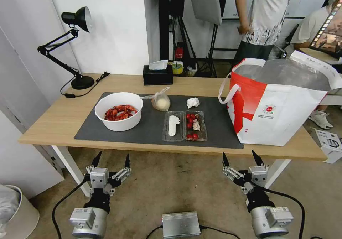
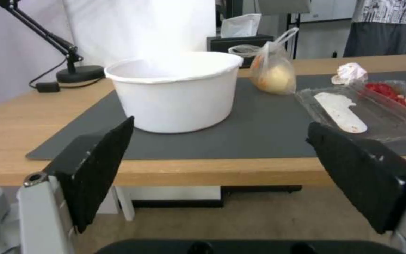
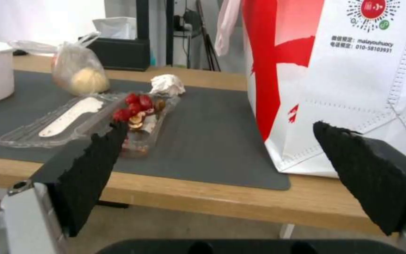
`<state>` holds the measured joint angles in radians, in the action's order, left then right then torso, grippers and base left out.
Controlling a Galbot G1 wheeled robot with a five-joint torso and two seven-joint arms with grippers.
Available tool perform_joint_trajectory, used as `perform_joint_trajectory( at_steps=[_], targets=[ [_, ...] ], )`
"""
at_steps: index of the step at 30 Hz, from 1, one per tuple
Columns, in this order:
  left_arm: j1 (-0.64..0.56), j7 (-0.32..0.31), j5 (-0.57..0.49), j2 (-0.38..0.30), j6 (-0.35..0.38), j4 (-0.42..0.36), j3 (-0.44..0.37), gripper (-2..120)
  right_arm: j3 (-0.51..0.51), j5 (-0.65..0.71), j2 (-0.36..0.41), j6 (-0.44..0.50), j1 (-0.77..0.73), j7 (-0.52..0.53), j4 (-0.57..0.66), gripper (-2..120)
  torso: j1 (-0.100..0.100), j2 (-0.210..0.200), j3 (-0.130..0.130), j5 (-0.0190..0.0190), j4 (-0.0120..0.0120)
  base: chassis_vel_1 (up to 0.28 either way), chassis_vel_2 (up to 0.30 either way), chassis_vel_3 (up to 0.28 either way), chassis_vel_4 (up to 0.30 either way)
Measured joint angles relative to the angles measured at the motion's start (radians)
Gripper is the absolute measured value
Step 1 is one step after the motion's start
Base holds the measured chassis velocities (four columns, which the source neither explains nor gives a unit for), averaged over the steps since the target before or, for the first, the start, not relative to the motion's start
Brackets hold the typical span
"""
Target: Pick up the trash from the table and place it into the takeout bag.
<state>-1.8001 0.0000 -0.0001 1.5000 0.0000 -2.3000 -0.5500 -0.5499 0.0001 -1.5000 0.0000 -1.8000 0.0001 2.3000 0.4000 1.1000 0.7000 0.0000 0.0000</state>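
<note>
On the grey mat (image 1: 221, 132) of the table (image 1: 53, 121) lie the bowl (image 1: 118, 111), knotted bag (image 1: 161, 102), tissue (image 1: 192, 102) and clamshell tray (image 1: 185, 126), the takeout bag (image 1: 281, 103) beside them. The left gripper (image 1: 111, 159) and right gripper (image 1: 243, 157) hang in front of the table's near edge, both wide open and empty.

Trash (image 1: 118, 110) left of takeout bag (image 1: 281, 103)

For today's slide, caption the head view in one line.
Both open grippers, left and right, wait in front of the table.

Studio room, white walls, tan floor.
Black desk lamp (image 1: 76, 21) and tissue box (image 1: 157, 74) at back; light stands (image 1: 185, 36) behind.
</note>
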Motion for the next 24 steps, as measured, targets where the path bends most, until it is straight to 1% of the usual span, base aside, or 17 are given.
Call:
perform_joint_trajectory(
  at_steps=[24],
  targets=[
    [0.001,-0.002,-0.002,-0.001,0.002,0.000,0.001,100,0.000,0.003,0.005,-0.002,0.000,0.001,0.000,100,0.000,0.000,0.000,0.0000,0.0000,0.000,0.000,0.000,0.000]
  ],
)
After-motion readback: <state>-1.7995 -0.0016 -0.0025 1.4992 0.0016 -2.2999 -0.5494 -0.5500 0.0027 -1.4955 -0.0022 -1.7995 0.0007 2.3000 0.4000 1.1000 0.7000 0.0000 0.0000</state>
